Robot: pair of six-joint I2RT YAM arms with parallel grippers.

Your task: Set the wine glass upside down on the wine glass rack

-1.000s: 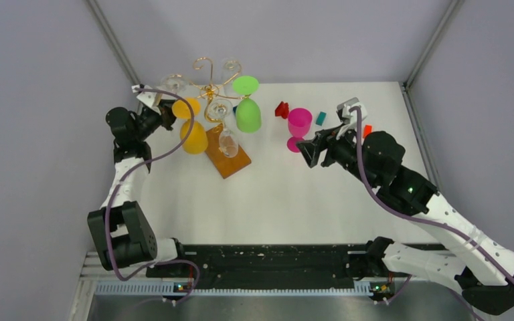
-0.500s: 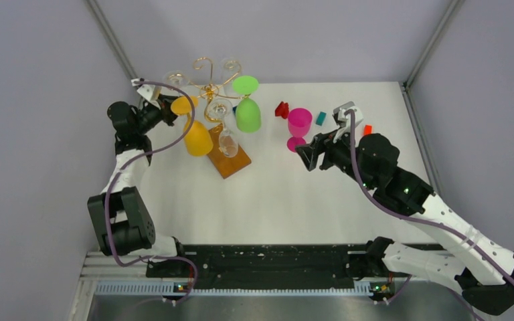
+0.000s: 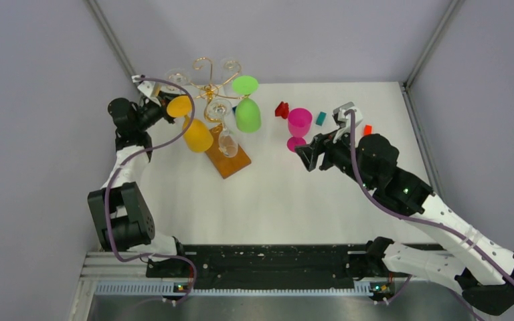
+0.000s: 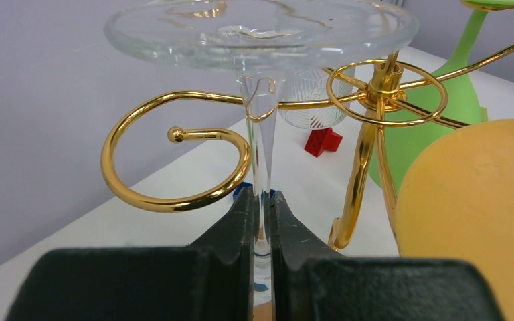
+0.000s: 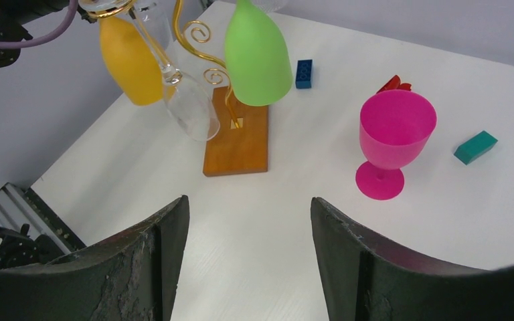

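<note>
The left arm is reaching from its base at the near edge along the left edge of the worktop (image 3: pixel 274 200) to the far left corner. There its left pincer (image 4: pixel 262 200) is clenching the thin stem of a clear wine glass (image 4: pixel 261 27). That glass is hanging upside down, foot on top. Its stem is sitting just beside the open curl of a gold arm of the wine glass rack (image 4: pixel 174 202), and the bowl is out of sight below the fingers. In the top view the left pincer (image 3: pixel 167 103) is sitting at the rack's left side, pushing against the orange glass too.

The right arm is stretching in a long diagonal from the near right corner toward the far edge. Its right pincer (image 5: pixel 249 204) is released, with nothing between the fingers. It is hovering just short of an upright pink glass (image 5: pixel 397 130) near the far edge.

An orange glass (image 5: pixel 130 63), a green glass (image 5: pixel 258 53) and a second clear glass (image 5: pixel 189 107) are hanging bowl-down on the rack.

Compared with a second ago, the left pincer is sitting slightly nearer the far edge, and the clear glass's foot has moved with it. The right pincer has dipped a little.
</note>
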